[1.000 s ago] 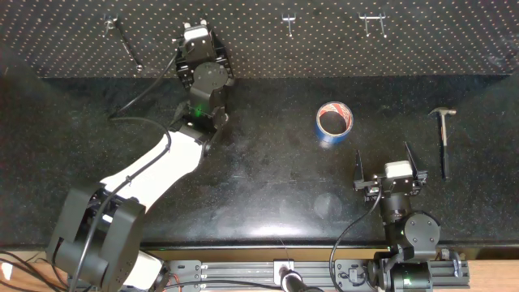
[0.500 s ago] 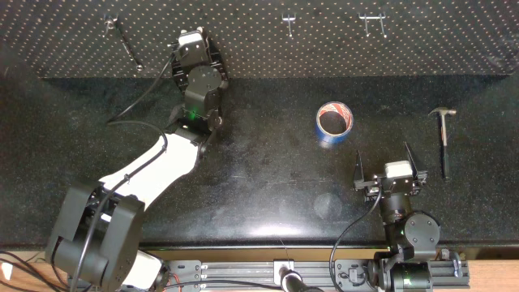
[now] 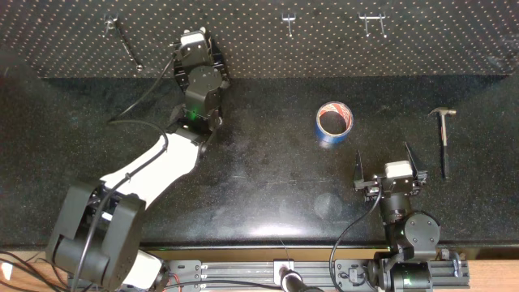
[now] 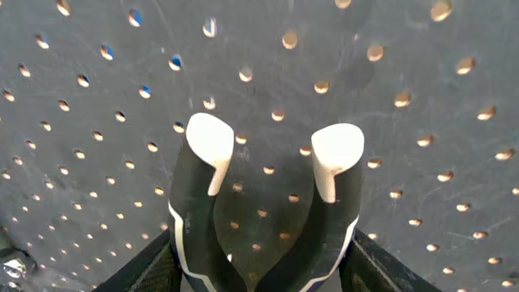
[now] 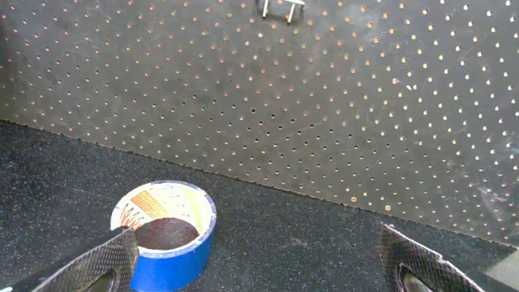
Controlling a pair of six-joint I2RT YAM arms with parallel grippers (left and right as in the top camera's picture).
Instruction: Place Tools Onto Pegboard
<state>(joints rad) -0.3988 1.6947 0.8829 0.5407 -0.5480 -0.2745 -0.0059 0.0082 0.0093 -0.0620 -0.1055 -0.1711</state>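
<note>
My left gripper (image 3: 195, 45) is up against the black pegboard (image 3: 324, 36), shut on a pair of pliers (image 4: 328, 174). The pliers have black handles with white tips, and the spread handles point at the board's holes. A wrench (image 3: 126, 42) hangs on the board at the far left. A blue tape roll (image 3: 333, 123) lies flat on the table, also visible as the tape roll (image 5: 165, 229) in the right wrist view. A hammer (image 3: 443, 139) lies at the far right. My right gripper (image 3: 384, 164) stands open near the front, between tape and hammer, holding nothing.
Two bare metal hooks (image 3: 288, 23) (image 3: 373, 24) stick out of the pegboard right of centre; one hook (image 5: 281, 8) is in the right wrist view. The black table (image 3: 268, 178) stretches between the arms.
My left gripper has shifted a little downward along the pegboard with the pliers in it. The right arm has stayed put.
</note>
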